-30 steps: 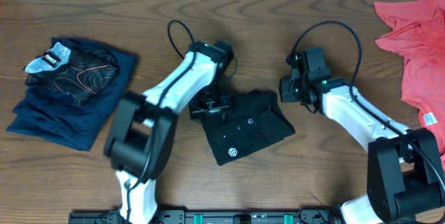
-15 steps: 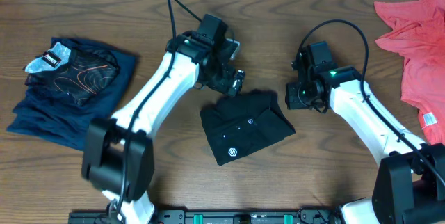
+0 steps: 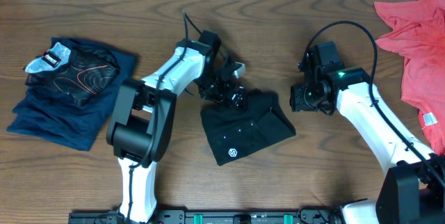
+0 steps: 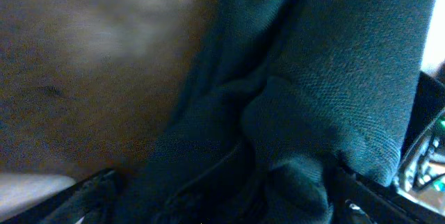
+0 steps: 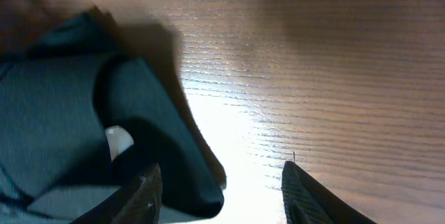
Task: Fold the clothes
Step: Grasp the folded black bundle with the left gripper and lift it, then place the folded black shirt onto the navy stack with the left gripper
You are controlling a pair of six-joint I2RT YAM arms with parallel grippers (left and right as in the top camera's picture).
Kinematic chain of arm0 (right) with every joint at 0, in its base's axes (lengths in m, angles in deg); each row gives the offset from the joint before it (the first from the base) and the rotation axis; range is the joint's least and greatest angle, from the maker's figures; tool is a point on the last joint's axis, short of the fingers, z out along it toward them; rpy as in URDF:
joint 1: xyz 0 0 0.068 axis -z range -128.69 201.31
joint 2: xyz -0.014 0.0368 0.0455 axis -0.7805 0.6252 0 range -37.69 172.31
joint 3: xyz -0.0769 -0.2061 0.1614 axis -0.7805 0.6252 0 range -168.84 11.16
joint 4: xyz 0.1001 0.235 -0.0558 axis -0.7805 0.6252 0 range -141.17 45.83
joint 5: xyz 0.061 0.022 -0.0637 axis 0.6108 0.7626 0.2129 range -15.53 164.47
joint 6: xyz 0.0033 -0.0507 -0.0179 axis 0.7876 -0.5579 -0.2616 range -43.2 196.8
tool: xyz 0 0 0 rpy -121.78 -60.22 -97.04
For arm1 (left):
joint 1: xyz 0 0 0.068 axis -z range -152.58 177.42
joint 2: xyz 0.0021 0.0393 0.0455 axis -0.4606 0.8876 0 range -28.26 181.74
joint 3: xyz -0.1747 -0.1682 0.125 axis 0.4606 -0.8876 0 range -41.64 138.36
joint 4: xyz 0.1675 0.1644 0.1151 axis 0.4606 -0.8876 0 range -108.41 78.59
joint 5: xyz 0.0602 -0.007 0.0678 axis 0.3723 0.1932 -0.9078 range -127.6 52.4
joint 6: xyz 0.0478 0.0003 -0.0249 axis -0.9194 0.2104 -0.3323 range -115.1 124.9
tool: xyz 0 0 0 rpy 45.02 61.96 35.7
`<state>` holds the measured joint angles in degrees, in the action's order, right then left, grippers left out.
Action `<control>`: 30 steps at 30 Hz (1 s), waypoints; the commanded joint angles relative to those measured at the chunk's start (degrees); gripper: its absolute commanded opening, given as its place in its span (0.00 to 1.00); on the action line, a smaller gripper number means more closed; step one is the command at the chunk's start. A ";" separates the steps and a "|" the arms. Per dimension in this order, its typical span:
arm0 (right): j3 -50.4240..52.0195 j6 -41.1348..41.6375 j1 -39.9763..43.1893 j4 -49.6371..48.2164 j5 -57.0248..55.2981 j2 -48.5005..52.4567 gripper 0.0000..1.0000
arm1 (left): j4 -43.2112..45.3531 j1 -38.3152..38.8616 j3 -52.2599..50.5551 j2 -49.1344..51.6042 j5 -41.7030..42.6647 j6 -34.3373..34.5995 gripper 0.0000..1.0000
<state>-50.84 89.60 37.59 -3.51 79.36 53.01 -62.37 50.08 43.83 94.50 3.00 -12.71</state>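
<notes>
Black T-shirt (image 3: pixel 247 132) lies folded on the table (image 3: pixel 313 182). Left gripper (image 3: pixel 231 93) tilts onto its 11 o'clock edge, grip unclear amid blurred cloth. Right gripper (image 5: pixel 222 196) hovers at 3 o'clock; its wrist view shows fingers (image 5: pixel 147 195) about half open, empty.

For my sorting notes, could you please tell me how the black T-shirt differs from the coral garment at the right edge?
The black T-shirt is folded into a compact bundle; the coral garment lies loose and rumpled. The T-shirt sits mid-table; the coral garment runs off the frame. Both lie on the wooden table.
</notes>
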 commanded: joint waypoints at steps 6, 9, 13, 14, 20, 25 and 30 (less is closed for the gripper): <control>-0.96 -0.17 0.70 1.05 -0.42 -0.92 0.53 | -0.17 1.53 0.20 4.52 1.81 -1.88 0.13; -0.96 -0.17 0.81 1.07 -0.42 -0.92 0.54 | -1.31 0.74 1.99 4.02 -0.66 -1.75 0.06; -0.96 -0.17 1.57 1.42 -0.44 -0.92 0.53 | -1.40 -2.12 5.18 1.14 -8.59 4.76 0.06; -0.96 -0.17 1.92 1.46 -0.42 -0.92 0.52 | -1.25 -3.19 5.99 0.20 -10.38 6.71 0.06; -0.96 -0.17 4.74 2.75 -0.42 -0.92 0.52 | 3.76 -12.92 7.45 -8.41 -15.87 21.14 0.06; -0.96 -0.22 6.82 3.15 -0.44 -0.92 0.52 | 8.09 -22.64 7.45 -15.82 -17.55 28.70 0.06; -0.96 -0.22 8.13 3.17 -0.61 -0.92 0.52 | 12.13 -31.93 7.45 -21.62 -21.24 33.35 0.06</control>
<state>-50.93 89.60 44.67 -0.41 79.14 53.01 -51.29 21.60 50.02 76.17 -15.34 14.70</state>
